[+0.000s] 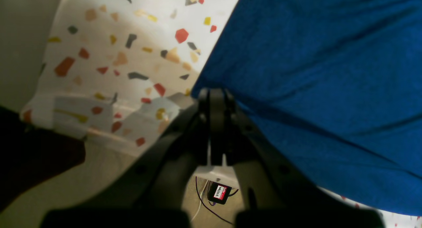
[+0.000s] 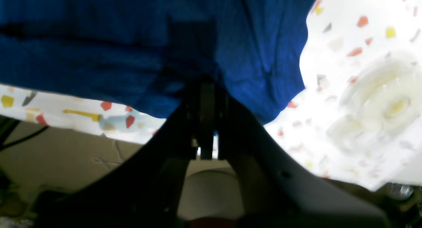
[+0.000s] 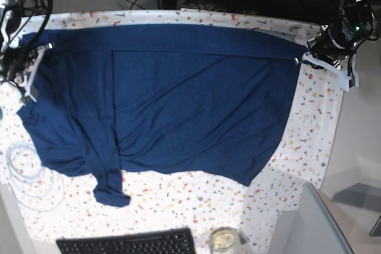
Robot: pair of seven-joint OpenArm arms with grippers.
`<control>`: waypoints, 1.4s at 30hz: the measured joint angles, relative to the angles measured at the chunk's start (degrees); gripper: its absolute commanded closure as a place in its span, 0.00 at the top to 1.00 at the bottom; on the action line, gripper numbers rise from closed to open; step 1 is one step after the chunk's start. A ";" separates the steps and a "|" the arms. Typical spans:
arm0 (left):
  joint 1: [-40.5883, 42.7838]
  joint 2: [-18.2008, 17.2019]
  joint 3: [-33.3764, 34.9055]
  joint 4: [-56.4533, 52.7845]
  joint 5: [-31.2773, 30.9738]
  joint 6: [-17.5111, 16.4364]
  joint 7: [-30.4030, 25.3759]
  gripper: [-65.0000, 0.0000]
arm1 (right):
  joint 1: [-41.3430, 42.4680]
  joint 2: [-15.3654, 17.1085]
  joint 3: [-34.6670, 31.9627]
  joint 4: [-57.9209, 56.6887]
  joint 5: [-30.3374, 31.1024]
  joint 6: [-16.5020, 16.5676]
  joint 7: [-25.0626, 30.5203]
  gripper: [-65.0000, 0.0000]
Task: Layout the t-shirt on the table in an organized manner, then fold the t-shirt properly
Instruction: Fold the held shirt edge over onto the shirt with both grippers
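The dark blue t-shirt (image 3: 196, 99) lies spread wide over the speckled table (image 3: 315, 123), with one sleeve bunched toward the near left. At the far right corner, my left gripper (image 3: 302, 57) is shut on the shirt's edge. The left wrist view shows its jaws (image 1: 214, 96) pinched on the blue cloth (image 1: 313, 73) above the table (image 1: 115, 56). On the far left, my right gripper (image 3: 43, 49) is shut on the opposite end. In the right wrist view its jaws (image 2: 207, 86) are buried in folds of the shirt (image 2: 99, 50).
A black keyboard (image 3: 128, 243) and a glass jar (image 3: 223, 241) sit at the near edge. A clear coil (image 3: 24, 165) lies on the table's left, and shows as a clear spool (image 2: 379, 106) in the right wrist view. A grey panel (image 3: 315, 224) stands near right. Cables crowd the back.
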 measured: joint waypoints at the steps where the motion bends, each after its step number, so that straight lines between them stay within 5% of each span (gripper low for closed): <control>1: -0.66 -0.02 -0.07 -0.92 0.00 0.00 -0.11 0.00 | 0.66 0.00 -0.02 -1.51 0.04 0.00 -0.04 0.01; 8: -3.21 0.09 -0.07 -5.31 0.04 0.15 0.00 0.00 | 4.72 2.60 -1.68 -6.73 -0.13 0.04 1.99 0.01; 42: -13.53 0.13 -0.09 -13.55 0.04 0.17 -0.28 0.00 | 14.73 3.96 -3.52 -18.23 -0.37 -0.26 7.50 0.01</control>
